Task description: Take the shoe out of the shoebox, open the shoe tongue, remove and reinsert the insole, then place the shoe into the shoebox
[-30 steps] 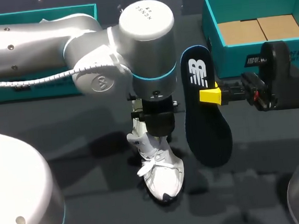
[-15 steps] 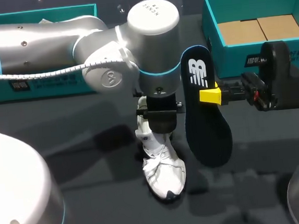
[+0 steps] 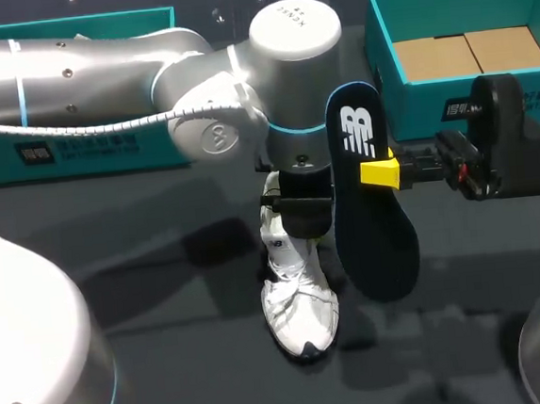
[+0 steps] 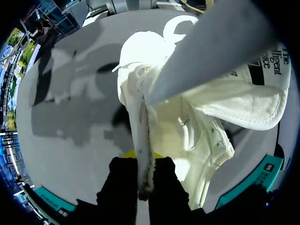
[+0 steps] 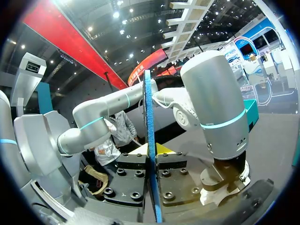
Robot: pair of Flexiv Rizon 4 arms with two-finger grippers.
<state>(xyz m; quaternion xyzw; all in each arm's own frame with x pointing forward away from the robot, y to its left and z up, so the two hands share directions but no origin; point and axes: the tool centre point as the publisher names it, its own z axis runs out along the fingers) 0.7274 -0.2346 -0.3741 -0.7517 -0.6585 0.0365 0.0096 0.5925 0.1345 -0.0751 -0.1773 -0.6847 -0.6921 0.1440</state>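
A white lace-up shoe [image 3: 302, 305] rests sole-down at the table's middle, with my left gripper [image 3: 300, 226] shut on its upper rim. In the left wrist view the left gripper [image 4: 143, 157] pinches a thin white edge of the shoe [image 4: 187, 126], whose mouth gapes beside the fingers. My right gripper [image 3: 382, 173] is shut on the dark insole [image 3: 372, 221] and holds it upright just right of the shoe. In the right wrist view the insole [image 5: 150, 136] stands edge-on between the right gripper's [image 5: 152, 151] fingers, and the shoe [image 5: 219, 193] shows beyond under my left arm.
A teal shoebox [image 3: 388, 55] with brown cardboard inside stands at the back right. Another teal box [image 3: 11, 158] sits at the back left, largely hidden behind my left arm. Dark bare tabletop [image 3: 169, 343] lies in front of the shoe.
My left arm has carried the shoe to the right, closer to the insole. The right arm and insole have not moved.
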